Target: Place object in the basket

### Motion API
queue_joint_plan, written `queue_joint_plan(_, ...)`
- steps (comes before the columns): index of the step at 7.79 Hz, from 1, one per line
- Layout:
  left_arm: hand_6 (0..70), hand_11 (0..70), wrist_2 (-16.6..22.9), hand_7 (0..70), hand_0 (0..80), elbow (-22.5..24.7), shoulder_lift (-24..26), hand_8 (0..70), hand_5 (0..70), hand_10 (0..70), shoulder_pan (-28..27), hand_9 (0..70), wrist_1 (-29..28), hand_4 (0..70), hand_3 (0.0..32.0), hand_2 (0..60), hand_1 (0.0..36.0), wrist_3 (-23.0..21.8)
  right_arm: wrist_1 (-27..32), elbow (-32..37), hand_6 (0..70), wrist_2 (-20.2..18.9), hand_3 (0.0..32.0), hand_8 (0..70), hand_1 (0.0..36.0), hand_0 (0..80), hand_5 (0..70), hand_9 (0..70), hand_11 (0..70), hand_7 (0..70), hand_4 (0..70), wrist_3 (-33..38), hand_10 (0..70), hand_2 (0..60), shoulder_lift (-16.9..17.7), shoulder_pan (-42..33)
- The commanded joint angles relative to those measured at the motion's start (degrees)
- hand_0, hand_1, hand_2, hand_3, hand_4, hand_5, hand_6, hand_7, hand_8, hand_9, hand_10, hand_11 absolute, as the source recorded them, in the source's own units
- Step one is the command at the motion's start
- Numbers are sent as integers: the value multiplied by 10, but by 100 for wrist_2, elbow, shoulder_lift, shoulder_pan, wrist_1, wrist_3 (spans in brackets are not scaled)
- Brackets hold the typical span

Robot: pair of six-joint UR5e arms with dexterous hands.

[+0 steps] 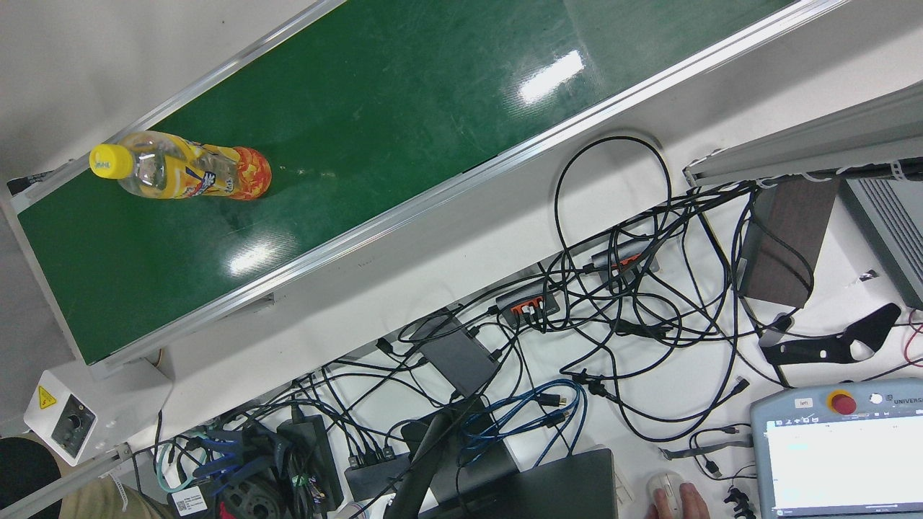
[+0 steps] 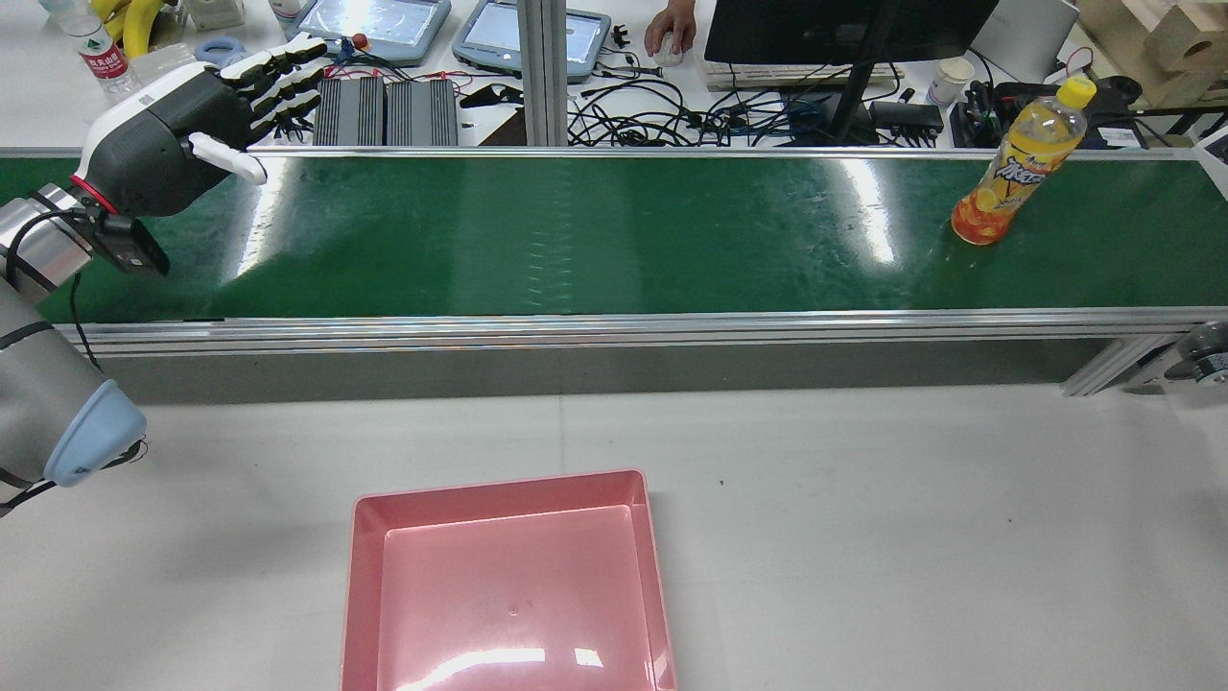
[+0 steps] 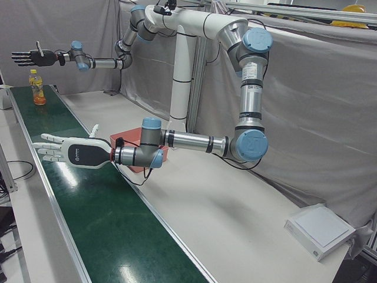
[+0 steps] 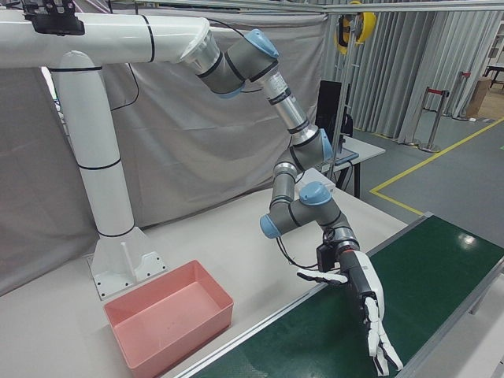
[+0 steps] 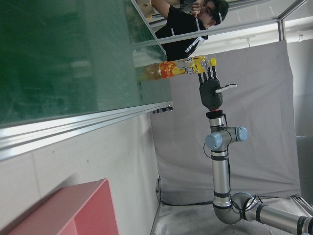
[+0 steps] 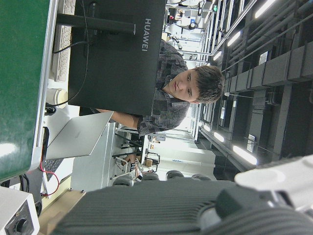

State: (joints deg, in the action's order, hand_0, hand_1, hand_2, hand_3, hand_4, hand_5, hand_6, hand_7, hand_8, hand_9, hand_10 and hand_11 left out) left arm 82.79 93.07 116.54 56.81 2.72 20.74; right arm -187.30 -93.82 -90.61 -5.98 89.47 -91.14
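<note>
A yellow-capped orange drink bottle (image 1: 184, 171) stands upright near the right end of the green belt (image 2: 614, 240) in the rear view (image 2: 1017, 168). It is far down the belt in the left-front view (image 3: 37, 88). The empty pink basket (image 2: 499, 489) sits on the white table before the belt. My left hand (image 2: 192, 125) is open, fingers spread, over the belt's left end, far from the bottle; it also shows in the front corner views (image 3: 70, 153) (image 4: 358, 303). My right hand (image 3: 32, 57) is open and empty, held above the bottle's height near it (image 5: 211, 93).
A control box (image 1: 65, 425) sits at the belt's end by the bottle. Cables, a monitor (image 2: 844, 29) and teach pendants (image 2: 374, 24) crowd the desk beyond the belt. A flat white box (image 3: 321, 230) lies on the table's far corner.
</note>
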Motion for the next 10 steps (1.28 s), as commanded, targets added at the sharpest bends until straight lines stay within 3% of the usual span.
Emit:
queue_joint_plan(1,0,85,0,0,530,0,0,60,109,51,6,65,0,139,20,0,59,0,0,4,0,0,0,0,0,0,0,0,0,0,0,0,0,0,0,0)
queue_joint_plan(10,0,88,-26,0,517,0,-26,57,94,53,15,61,-105,131,32,0,48,9,0,4,0,0,0,0,0,0,0,0,0,0,0,0,0,0,0,0)
